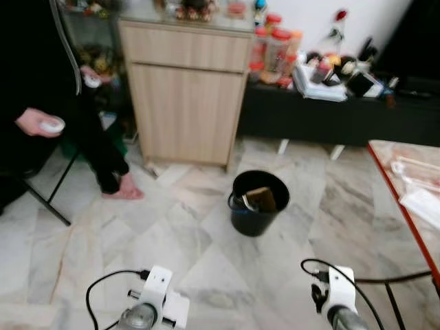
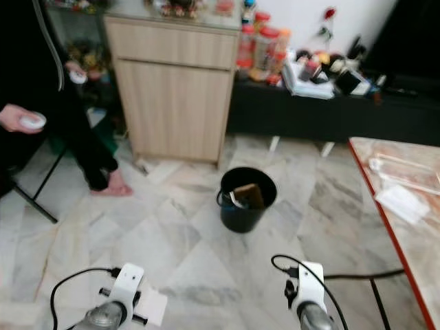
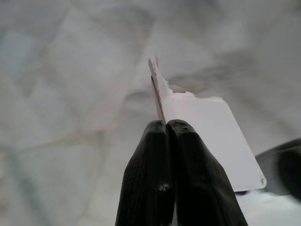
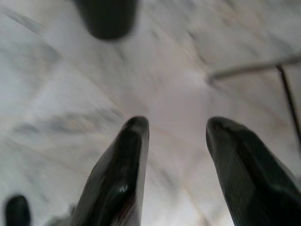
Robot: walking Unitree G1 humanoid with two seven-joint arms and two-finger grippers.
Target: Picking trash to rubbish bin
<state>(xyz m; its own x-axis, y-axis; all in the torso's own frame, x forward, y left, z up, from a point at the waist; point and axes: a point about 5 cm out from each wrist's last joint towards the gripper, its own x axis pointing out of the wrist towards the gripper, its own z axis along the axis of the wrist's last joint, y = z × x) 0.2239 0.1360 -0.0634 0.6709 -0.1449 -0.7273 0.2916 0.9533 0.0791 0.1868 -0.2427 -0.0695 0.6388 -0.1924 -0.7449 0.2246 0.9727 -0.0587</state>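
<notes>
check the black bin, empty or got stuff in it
Not empty. The upright black bin on the marble floor already holds a brown piece and something pale beside it; what they are cannot be told.

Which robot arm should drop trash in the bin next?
Probably the left. Its left gripper is shut on a white card, while the right gripper is open and empty. The black bin stands ahead.

A home living room. A light wooden cabinet [image 1: 185, 89] stands on a marble-tiled floor [image 1: 89, 227]; right of the cabinet runs a low dark shelf [image 1: 337, 113] crowded with jars and household clutter, left of it a barefoot person [image 1: 41, 103] sits on a chair.
</notes>
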